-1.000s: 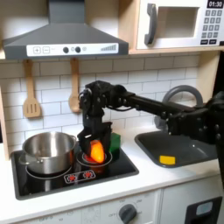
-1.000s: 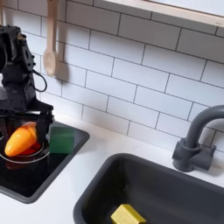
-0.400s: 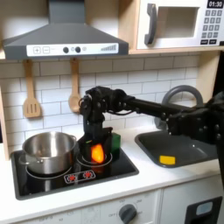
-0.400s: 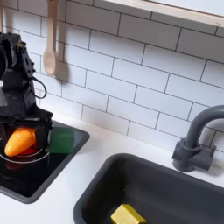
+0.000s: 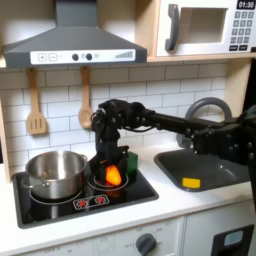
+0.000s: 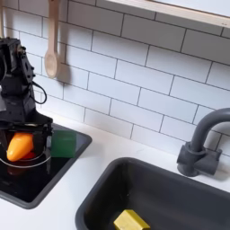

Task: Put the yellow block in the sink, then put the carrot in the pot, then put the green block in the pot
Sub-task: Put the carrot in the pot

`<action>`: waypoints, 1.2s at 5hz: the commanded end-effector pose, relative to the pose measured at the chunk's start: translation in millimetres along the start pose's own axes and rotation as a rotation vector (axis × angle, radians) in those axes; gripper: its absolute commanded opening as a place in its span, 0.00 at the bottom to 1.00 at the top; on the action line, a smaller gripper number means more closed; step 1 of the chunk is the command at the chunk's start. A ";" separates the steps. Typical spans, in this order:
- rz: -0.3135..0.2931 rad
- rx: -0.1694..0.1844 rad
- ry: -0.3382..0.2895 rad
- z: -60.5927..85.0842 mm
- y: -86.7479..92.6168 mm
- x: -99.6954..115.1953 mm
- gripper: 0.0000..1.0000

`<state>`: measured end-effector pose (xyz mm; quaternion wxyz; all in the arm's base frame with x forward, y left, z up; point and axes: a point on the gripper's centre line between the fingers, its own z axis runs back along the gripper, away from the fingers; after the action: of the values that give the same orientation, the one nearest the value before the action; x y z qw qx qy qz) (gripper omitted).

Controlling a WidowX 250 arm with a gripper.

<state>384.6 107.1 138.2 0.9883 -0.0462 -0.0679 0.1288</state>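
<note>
Over the stove burner at the lower left of the second exterior view, the gripper is holding the carrot between its jaws. Just right of it the green block is sitting, and the yellow block is lying in the sink at bottom right.

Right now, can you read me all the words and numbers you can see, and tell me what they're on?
"01:30" on the microwave's display, top right in the first exterior view; a little blurry.
Keypad buttons on the microwave: too small to read.
Red marks on the stove's front edge: too blurred to read.
Marks by the range hood's knobs: too small to read.
Nothing readable in the second exterior view.
</note>
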 end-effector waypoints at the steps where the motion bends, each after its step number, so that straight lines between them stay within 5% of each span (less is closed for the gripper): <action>1: -0.006 -0.021 0.007 12.6 -4.7 -0.2 0.00; 4: 0.001 -0.087 -0.059 62.7 -9.4 18.5 0.00; 6: 0.044 -0.097 -0.121 96.0 9.2 21.9 0.00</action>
<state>389.9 129.7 230.4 0.9763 -0.0878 -0.1286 0.1502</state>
